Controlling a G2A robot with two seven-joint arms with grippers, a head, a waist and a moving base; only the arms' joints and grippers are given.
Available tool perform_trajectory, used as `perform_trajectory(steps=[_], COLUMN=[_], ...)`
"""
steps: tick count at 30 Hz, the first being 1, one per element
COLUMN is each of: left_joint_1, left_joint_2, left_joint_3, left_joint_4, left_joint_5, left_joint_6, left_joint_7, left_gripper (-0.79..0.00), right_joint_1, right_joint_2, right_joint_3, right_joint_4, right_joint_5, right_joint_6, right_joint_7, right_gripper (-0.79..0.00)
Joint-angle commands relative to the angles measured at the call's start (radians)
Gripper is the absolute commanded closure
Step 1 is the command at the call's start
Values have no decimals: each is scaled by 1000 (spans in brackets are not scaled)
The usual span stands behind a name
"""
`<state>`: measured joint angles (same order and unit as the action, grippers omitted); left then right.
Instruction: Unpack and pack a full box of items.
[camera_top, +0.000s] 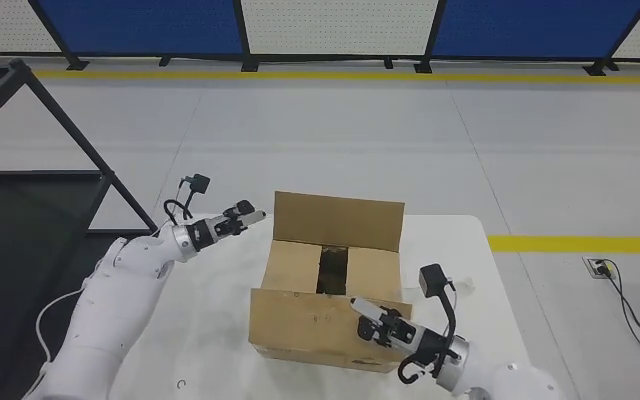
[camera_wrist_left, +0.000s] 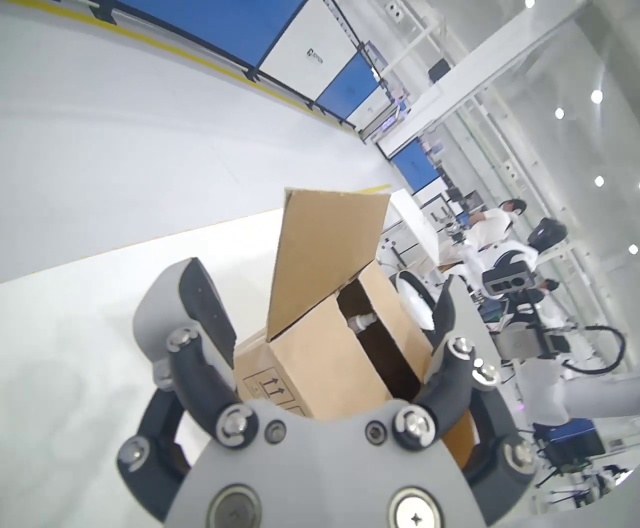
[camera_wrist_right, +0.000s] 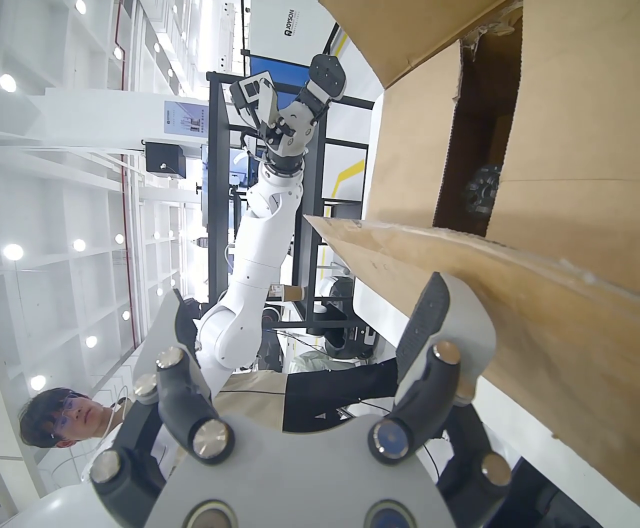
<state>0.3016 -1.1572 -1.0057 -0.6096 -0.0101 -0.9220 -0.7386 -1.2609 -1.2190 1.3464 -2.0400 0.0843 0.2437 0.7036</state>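
The box (camera_top: 295, 270) stands in the middle of your white table (camera_top: 220, 330). Its far flap (camera_top: 340, 215) is upright, its near flap (camera_top: 300, 322) leans outward, and the side flaps (camera_top: 375, 272) lie inward with a dark gap between them. Your left gripper (camera_top: 247, 212) is beside the far left corner of the box, fingers spread, holding nothing. Your right gripper (camera_top: 368, 318) is at the near flap, also spread, with one finger pad (camera_wrist_right: 425, 320) just beside the flap.
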Motion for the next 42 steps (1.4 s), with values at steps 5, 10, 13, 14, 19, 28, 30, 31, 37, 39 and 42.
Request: perform_trajectory(steps=[5,10,13,14,19,28,30,31,37,39,42], left_joint_1=[-11,-37,-54,-59,-85,-98,-95,-92,-66,-58,-48], left_joint_2=[-17,-42,-58,-65,-97,-124,-119,-114,-72,-58,-35], left_joint_3=[48,86,113,122,165,217,223,228,259,274,301], left_joint_4=[2,46,77,86,140,153,136,123,31,4,-38], left_joint_5=[238,387,479,501,578,586,585,588,633,650,679], left_joint_6=[-90,-90,-90,-90,-90,-90,-90,-90,-90,-90,-90], left_joint_7=[175,342,438,463,545,596,613,622,694,720,768], left_gripper=[-785,-785,-785,-785,-785,-785,-785,-785,-785,-785,-785], right_joint_1=[-23,-40,-52,-56,-76,-99,-96,-94,-66,-56,-43], right_joint_2=[5,9,11,11,15,21,22,23,23,23,23], right_joint_3=[17,27,32,34,47,68,68,68,57,51,43], right_joint_4=[-9,-18,-21,-21,-28,-36,-33,-30,-10,-3,3], right_joint_5=[8,15,18,20,27,35,38,38,36,38,41], right_joint_6=[-3,-5,-7,-8,-13,-17,-15,-13,6,12,17], right_joint_7=[-9,-16,-24,-26,-36,-42,-45,-49,-74,-78,-84], right_gripper=[-785,-785,-785,-785,-785,-785,-785,-785,-785,-785,-785])
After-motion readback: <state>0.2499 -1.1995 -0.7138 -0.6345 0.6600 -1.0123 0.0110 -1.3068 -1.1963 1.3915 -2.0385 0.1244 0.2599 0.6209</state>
